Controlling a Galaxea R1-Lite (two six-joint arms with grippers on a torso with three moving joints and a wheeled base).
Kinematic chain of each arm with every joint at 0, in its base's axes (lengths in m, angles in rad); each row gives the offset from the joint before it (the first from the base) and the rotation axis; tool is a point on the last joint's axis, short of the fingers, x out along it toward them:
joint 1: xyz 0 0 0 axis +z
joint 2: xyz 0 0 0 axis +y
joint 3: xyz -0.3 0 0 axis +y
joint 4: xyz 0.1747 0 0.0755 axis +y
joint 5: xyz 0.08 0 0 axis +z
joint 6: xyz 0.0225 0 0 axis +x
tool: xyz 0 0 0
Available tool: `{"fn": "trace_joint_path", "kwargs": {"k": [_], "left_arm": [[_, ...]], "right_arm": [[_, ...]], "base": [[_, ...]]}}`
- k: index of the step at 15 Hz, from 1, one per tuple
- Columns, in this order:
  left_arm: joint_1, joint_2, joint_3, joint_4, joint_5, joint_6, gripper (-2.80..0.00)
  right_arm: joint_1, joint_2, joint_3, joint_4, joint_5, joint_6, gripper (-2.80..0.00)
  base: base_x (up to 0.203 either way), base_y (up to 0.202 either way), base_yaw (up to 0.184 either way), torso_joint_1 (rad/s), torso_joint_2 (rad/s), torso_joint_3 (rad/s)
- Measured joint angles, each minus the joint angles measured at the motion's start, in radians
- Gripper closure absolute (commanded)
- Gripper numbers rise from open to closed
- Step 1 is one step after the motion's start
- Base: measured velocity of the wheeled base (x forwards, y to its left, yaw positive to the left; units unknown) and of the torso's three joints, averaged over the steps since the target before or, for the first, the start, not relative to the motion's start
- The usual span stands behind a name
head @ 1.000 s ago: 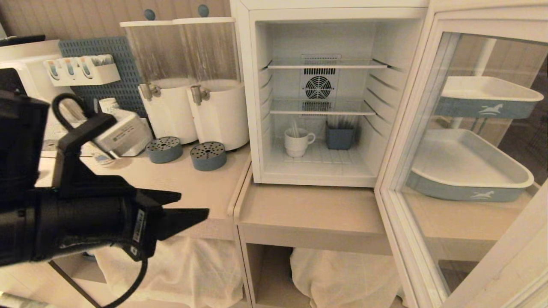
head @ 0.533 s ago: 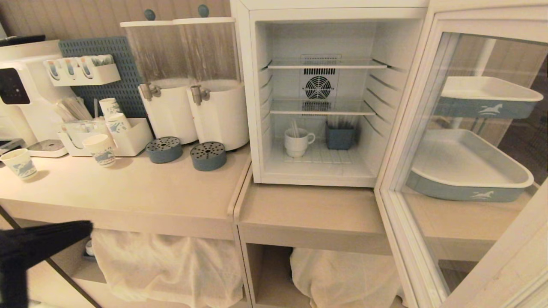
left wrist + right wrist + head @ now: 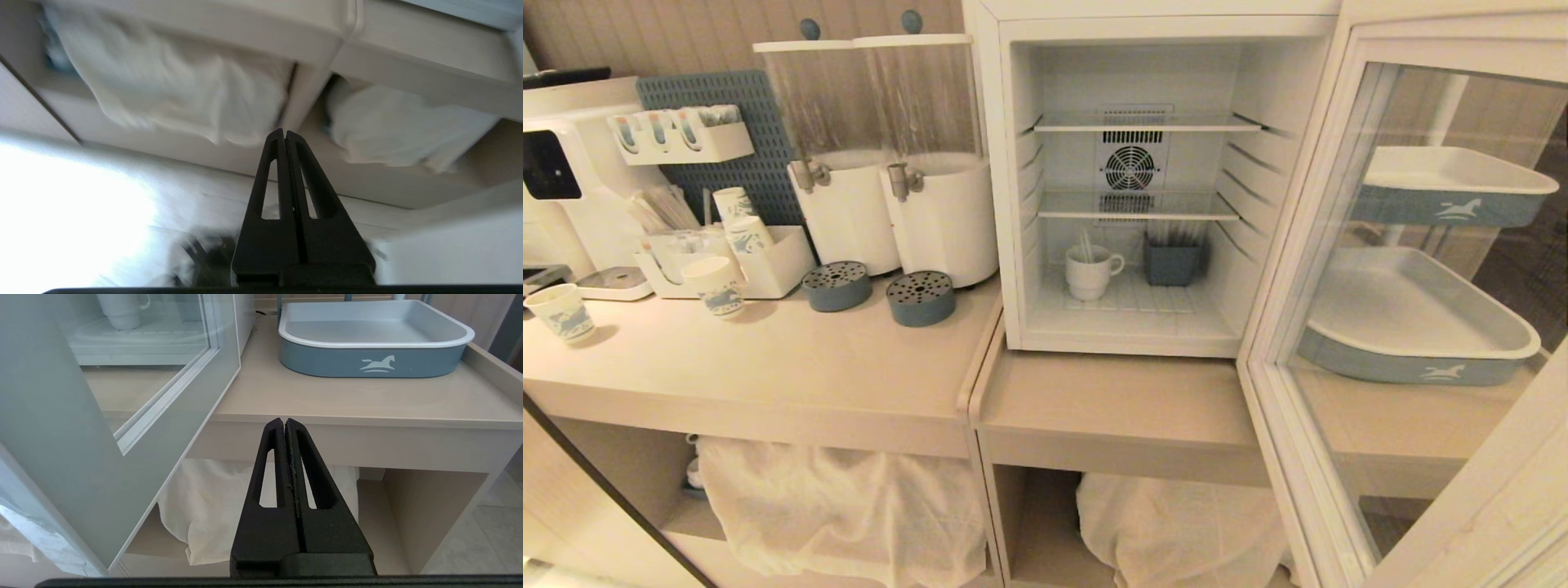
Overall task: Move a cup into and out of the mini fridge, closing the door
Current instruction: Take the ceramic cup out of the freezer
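The white cup (image 3: 1088,272) stands upright on the bottom floor of the open mini fridge (image 3: 1005,204), handle to the right. Its glass door (image 3: 1380,327) is swung wide open at the right. Through the door glass, the right wrist view also catches the cup (image 3: 122,310). Neither arm shows in the head view. My left gripper (image 3: 284,134) is shut and empty, held low in front of the counter's underside. My right gripper (image 3: 284,422) is shut and empty too, parked low beside the open door (image 3: 81,428), below the counter edge.
A small blue bin (image 3: 1171,260) sits inside the fridge right of the cup. Two drink dispensers (image 3: 890,155), paper cups (image 3: 715,284) and a white machine (image 3: 564,188) line the left counter. Blue-and-white trays (image 3: 374,339) sit behind the door. White cloth (image 3: 841,506) hangs under the counter.
My left arm, large at the lower left of the head view a second ago with its fingers apart, has dropped out of that view. Its gripper is now shut. The cup has not moved.
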State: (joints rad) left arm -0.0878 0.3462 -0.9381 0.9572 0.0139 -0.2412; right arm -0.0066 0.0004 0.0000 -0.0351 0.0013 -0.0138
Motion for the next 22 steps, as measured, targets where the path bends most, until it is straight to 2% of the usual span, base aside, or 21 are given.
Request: {"fn": "trace_joint_path", "kwargs": {"k": [2, 3, 4, 6, 7, 10, 12, 13, 15, 19, 22], "left_arm": [[0.077, -0.103, -0.012, 0.109, -0.143, -0.001, 0.00], [0.088, -0.157, -0.001, 0.122, -0.175, 0.015, 0.00], [0.091, -0.206, 0.036, 0.110, -0.178, 0.048, 0.00], [0.092, -0.278, 0.180, 0.023, -0.134, 0.103, 0.00], [0.092, -0.299, 0.278, -0.064, -0.104, 0.113, 0.00], [0.092, -0.333, 0.647, -0.466, -0.019, 0.179, 0.00], [0.091, -0.342, 0.831, -0.739, -0.009, 0.238, 0.00], [0.090, -0.343, 0.873, -0.829, -0.012, 0.264, 0.00], [0.090, -0.346, 0.903, -0.880, -0.016, 0.285, 0.00], [0.091, -0.346, 0.913, -0.884, -0.014, 0.280, 0.00], [0.091, -0.347, 0.913, -0.884, -0.014, 0.279, 0.00]], "right_arm": [[0.001, 0.000, 0.000, 0.000, 0.000, -0.001, 0.00], [0.001, 0.000, 0.000, 0.000, 0.000, -0.002, 0.00], [0.000, 0.000, 0.000, 0.001, 0.000, -0.003, 0.00], [0.000, 0.000, 0.000, -0.001, 0.000, -0.004, 0.00], [0.000, 0.000, 0.000, -0.002, 0.000, -0.004, 0.00], [0.000, 0.000, 0.000, -0.003, 0.000, 0.000, 0.00], [0.000, 0.000, 0.000, -0.003, 0.000, 0.001, 0.00], [0.000, 0.000, 0.000, -0.003, 0.000, 0.001, 0.00], [0.000, 0.000, 0.000, -0.003, 0.000, 0.002, 0.00], [0.000, 0.000, 0.000, -0.003, 0.000, 0.000, 0.00], [0.000, 0.000, 0.000, -0.002, 0.000, 0.001, 0.00]], "base": [[0.000, 0.000, 0.000, 0.000, 0.00, 0.000], [0.000, 0.000, 0.000, 0.000, 0.00, 0.000], [0.000, 0.000, 0.000, 0.000, 0.00, 0.000], [0.000, 0.000, 0.000, 0.000, 0.00, 0.000], [0.000, 0.000, 0.000, 0.000, 0.00, 0.000], [0.000, 0.000, 0.000, 0.000, 0.00, 0.000], [0.000, 0.000, 0.000, 0.000, 0.00, 0.000], [0.000, 0.000, 0.000, 0.000, 0.00, 0.000], [0.000, 0.000, 0.000, 0.000, 0.00, 0.000], [0.000, 0.000, 0.000, 0.000, 0.00, 0.000], [-0.129, 0.000, 0.001, -0.001, 0.01, 0.001]]}}
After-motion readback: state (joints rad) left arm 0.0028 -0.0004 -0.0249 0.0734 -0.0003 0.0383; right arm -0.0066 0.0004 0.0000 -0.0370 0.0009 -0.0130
